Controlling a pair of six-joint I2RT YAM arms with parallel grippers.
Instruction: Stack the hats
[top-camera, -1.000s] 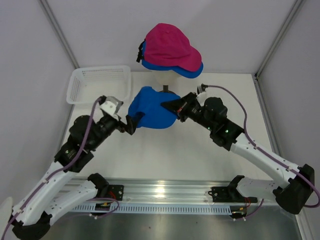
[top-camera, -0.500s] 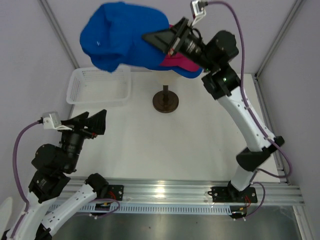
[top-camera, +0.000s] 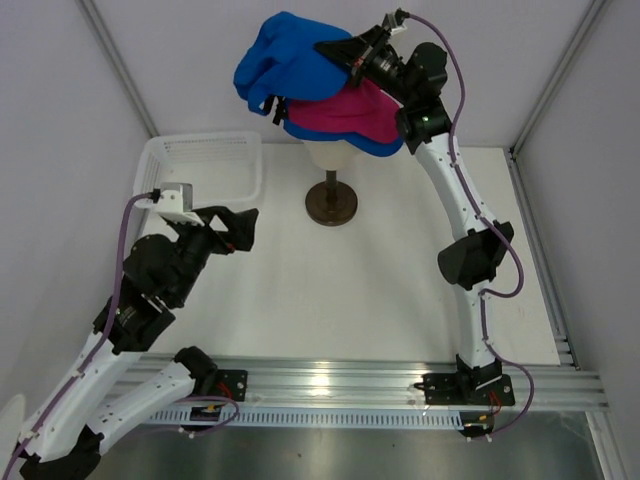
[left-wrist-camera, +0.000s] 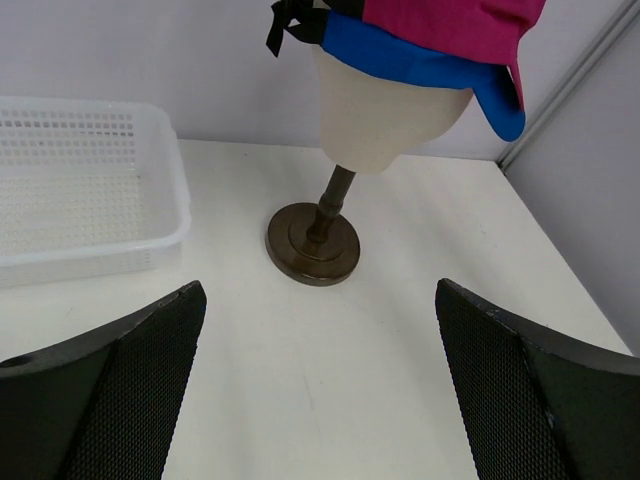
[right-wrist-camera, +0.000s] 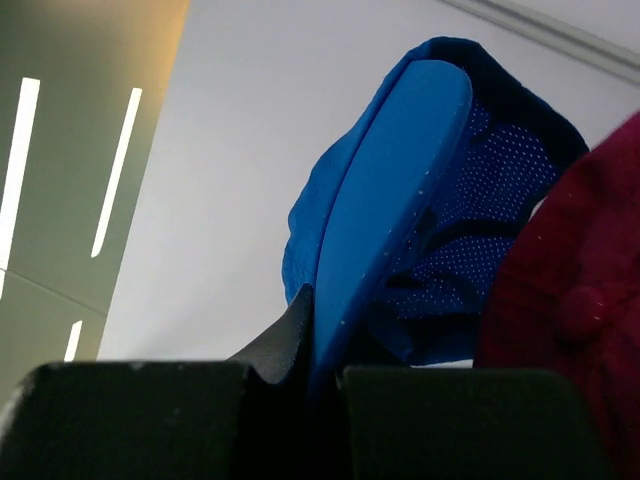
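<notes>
A magenta pink hat sits on a blue hat on the cream mannequin head. Both also show in the left wrist view, pink over blue. My right gripper is raised high and shut on the brim of a second blue hat, held above and to the left of the stack. In the right wrist view the brim runs between my jaws, with the pink hat beside it. My left gripper is open and empty, high over the table, facing the stand.
A white mesh basket stands at the back left, also in the left wrist view. The mannequin's dark round stand is at the table's middle back. Frame posts rise at both back corners.
My right gripper has carried the blue hat from high at the left rightward and down toward the stacked hats. My left arm has swung in toward the stand, gripper still open.
</notes>
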